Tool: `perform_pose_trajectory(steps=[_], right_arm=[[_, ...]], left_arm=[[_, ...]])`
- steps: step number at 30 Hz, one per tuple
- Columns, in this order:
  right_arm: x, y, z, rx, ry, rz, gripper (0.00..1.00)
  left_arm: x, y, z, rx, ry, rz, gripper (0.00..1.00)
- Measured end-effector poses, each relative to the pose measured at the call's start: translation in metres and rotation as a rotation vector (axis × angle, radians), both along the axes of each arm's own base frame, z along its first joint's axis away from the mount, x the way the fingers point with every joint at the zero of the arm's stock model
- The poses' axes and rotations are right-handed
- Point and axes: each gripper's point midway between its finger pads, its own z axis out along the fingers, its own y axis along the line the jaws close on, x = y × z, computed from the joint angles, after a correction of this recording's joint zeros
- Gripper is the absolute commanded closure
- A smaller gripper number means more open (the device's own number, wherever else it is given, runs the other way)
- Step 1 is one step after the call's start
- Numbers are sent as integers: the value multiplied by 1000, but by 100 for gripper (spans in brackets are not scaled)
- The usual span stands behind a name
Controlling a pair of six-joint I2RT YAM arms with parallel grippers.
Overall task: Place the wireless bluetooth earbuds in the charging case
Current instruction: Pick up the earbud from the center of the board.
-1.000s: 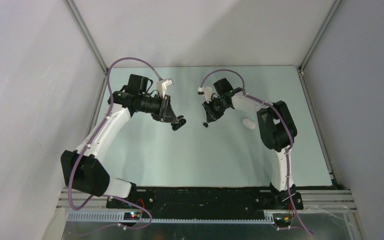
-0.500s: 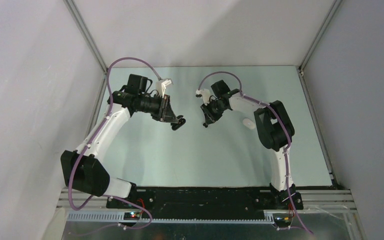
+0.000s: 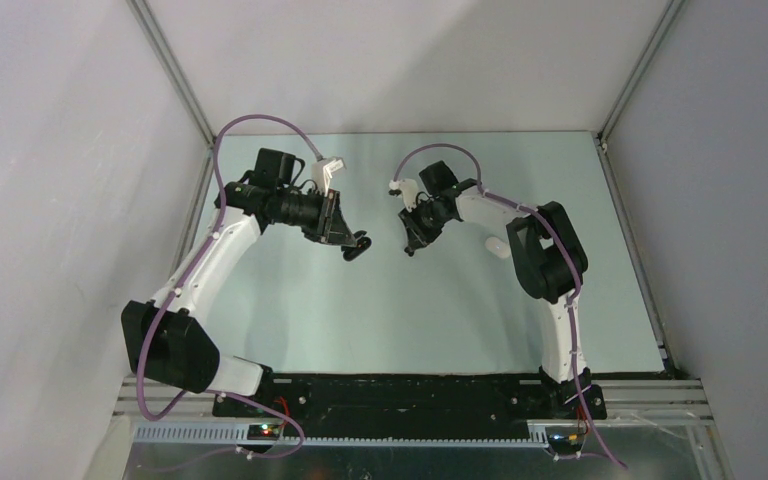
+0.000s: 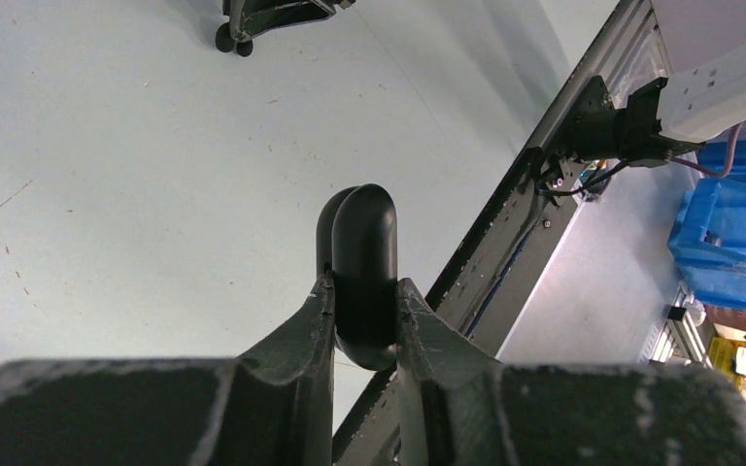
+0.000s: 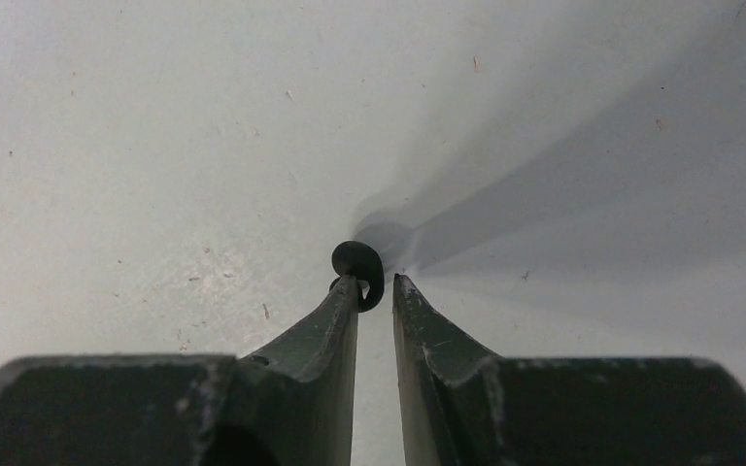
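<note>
My left gripper (image 3: 358,246) is shut on a black oval charging case (image 4: 363,262), held edge-on above the table; in the left wrist view (image 4: 363,309) its fingers clamp the case's two flat sides. My right gripper (image 3: 409,248) hovers close to the right of it, fingers nearly together, with a tiny black earbud (image 5: 359,273) on the table at the tips (image 5: 376,283), not yet gripped. The right gripper's tip also shows at the top of the left wrist view (image 4: 236,41). The other earbuds are out of view.
A white oval case (image 3: 497,247) lies on the table beside the right arm, close to its elbow. The black base rail (image 4: 505,233) runs along the table's near edge. Blue bins (image 4: 729,233) stand beyond it.
The right gripper has shifted slightly left toward the left gripper. The right elbow is now close beside the white case. The left arm has held still.
</note>
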Motion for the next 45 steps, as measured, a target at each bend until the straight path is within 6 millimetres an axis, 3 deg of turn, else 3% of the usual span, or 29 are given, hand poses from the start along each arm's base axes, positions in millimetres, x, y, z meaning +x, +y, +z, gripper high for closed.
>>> perform_pose_trajectory(steps=[7, 12, 31, 45], right_arm=[[-1, -1, 1, 16, 15, 3, 87], [-5, 3, 3, 42, 31, 18, 100], [-11, 9, 4, 50, 40, 38, 100], [-12, 10, 2, 27, 26, 41, 80]], left_arm=[[0, 0, 0, 0, -1, -1, 100], [0, 0, 0, 1, -1, 0, 100], [0, 0, -1, 2, 0, -1, 100], [0, 1, -1, 4, -1, 1, 100]])
